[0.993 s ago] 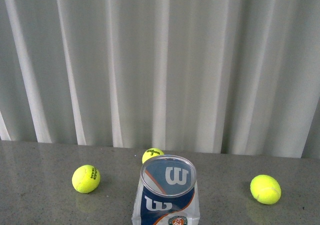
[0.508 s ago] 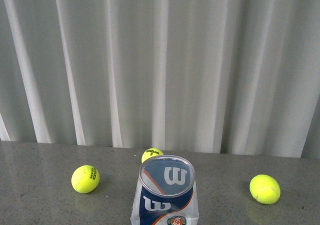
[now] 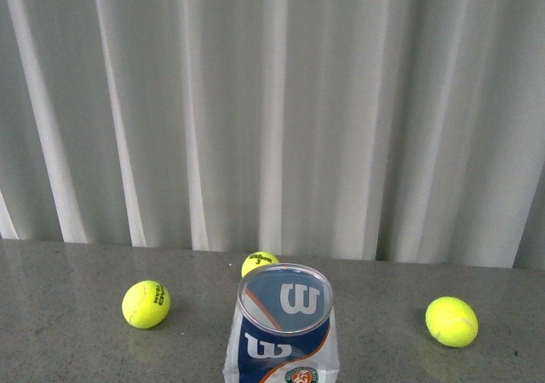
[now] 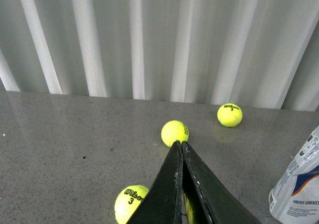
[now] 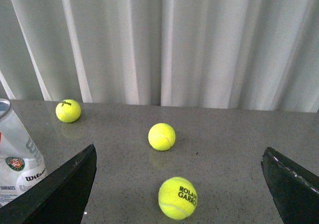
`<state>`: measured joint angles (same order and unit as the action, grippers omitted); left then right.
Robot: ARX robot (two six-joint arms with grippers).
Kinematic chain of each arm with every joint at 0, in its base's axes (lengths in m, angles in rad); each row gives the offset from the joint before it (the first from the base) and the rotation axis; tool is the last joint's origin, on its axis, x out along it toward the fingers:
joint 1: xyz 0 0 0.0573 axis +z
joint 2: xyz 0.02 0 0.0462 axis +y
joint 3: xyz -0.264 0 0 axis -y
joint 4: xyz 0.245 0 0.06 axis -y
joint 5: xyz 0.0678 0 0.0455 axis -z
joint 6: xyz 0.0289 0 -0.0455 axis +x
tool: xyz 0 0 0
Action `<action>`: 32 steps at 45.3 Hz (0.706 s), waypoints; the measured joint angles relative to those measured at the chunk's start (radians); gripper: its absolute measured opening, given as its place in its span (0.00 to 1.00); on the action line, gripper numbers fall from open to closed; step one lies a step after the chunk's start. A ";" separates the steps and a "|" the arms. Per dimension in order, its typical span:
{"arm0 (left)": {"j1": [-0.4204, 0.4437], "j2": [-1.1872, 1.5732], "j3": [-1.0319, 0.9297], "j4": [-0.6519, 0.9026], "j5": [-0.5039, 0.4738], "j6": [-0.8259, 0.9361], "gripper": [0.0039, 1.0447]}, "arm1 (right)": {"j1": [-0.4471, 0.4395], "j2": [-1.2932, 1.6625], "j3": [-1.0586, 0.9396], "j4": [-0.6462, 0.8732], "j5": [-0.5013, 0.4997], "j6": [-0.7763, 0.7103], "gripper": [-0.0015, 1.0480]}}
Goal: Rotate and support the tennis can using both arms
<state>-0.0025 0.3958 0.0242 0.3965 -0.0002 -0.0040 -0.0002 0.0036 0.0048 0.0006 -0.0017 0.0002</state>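
The tennis can (image 3: 283, 332) stands upright at the near middle of the grey table, its clear lid facing me and its navy-and-white Wilson label cut off by the frame's lower edge. Neither arm shows in the front view. In the left wrist view my left gripper (image 4: 180, 144) is shut and empty, fingers pressed together, with the can (image 4: 299, 184) off to one side. In the right wrist view my right gripper (image 5: 179, 171) is open wide and empty, with the can (image 5: 17, 159) beside one finger (image 5: 60, 194).
Three yellow tennis balls lie on the table: one left (image 3: 146, 304), one behind the can (image 3: 260, 262), one right (image 3: 451, 321). A Roland Garros ball (image 5: 177, 197) lies between the right fingers. A Wilson ball (image 4: 130, 203) lies by the left fingers. White curtain (image 3: 272, 102) behind.
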 joint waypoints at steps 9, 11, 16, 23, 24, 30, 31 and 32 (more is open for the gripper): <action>0.000 -0.095 0.000 -0.093 0.000 0.000 0.03 | 0.000 0.000 0.000 0.000 0.000 0.000 0.93; 0.000 -0.113 0.000 -0.111 0.000 0.000 0.03 | 0.000 0.000 0.000 0.000 0.000 0.000 0.93; 0.000 -0.153 0.000 -0.149 0.000 0.000 0.03 | 0.000 0.000 0.000 0.000 0.000 0.000 0.93; 0.000 -0.202 0.000 -0.199 0.000 0.000 0.03 | 0.000 0.000 0.000 0.000 0.000 0.000 0.93; 0.000 -0.206 0.000 -0.203 0.000 0.000 0.03 | 0.000 0.000 0.000 0.000 0.000 0.000 0.93; 0.000 -0.343 0.000 -0.375 0.000 0.000 0.03 | 0.000 0.000 0.000 0.000 0.000 0.000 0.93; 0.000 -0.356 0.000 -0.385 0.000 0.000 0.03 | 0.000 0.000 0.000 0.000 0.000 0.000 0.93; 0.000 -0.375 0.000 -0.390 0.000 0.000 0.03 | 0.000 0.000 0.000 0.000 0.000 0.000 0.93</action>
<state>-0.0025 0.0208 0.0246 0.0067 -0.0006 -0.0040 -0.0002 0.0036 0.0048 0.0006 -0.0017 0.0002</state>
